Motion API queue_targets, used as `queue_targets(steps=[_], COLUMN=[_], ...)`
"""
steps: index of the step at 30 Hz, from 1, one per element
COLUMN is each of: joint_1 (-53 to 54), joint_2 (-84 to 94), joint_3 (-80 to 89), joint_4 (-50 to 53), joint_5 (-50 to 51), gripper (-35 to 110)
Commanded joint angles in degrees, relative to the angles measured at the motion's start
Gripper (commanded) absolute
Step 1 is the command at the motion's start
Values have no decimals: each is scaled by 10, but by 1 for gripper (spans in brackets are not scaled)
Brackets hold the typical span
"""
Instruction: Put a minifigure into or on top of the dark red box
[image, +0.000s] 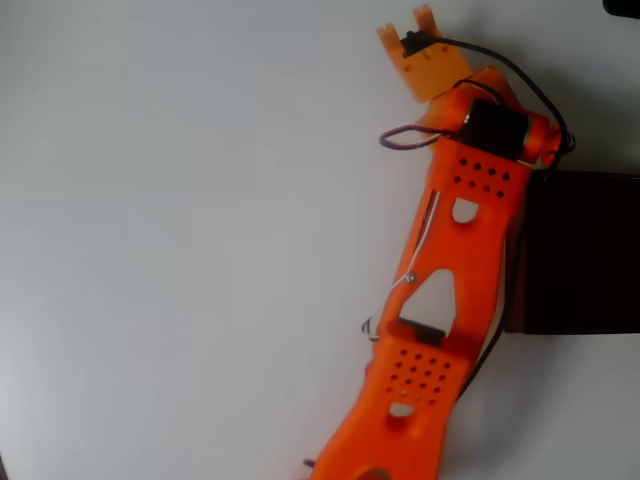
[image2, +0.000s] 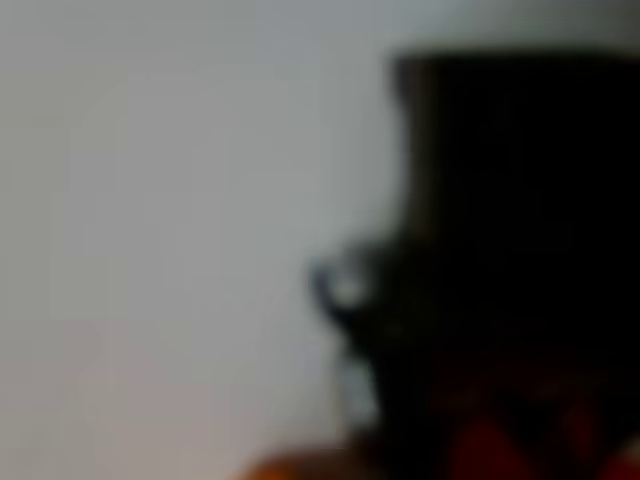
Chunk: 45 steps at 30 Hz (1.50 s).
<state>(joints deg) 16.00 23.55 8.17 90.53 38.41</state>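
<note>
Overhead view: the gripper (image: 412, 28) sits at the upper centre-right of the frame, its two orange fingertips (image: 424, 15) standing slightly apart. A small dark item shows between them at the finger roots; this is part of the gripper. Whether the fingers hold anything is undetermined.

Behind the fingers, the orange arm (image: 460, 250) runs down to the lower centre of the frame, with a black motor at the wrist joint.

The dark red box (image: 580, 250) lies at the right edge, mid-height, partly covered by the arm on its left side. From the fingers it lies down and to the right, near. Its long axis cannot be judged, as the frame cuts it off.

Wrist view: heavily blurred; a large dark mass at right, pale table (image2: 150, 250) at left.
</note>
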Motion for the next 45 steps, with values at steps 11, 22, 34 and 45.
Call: queue_targets(steps=[11, 22, 34, 45], joint_1=[8, 160, 261, 263], joint_2=[12, 306, 263, 233], joint_3=[-22, 109, 194, 196], joint_4=[35, 144, 144, 145], joint_5=[12, -44, -70, -70], gripper=[0, 0, 0, 17])
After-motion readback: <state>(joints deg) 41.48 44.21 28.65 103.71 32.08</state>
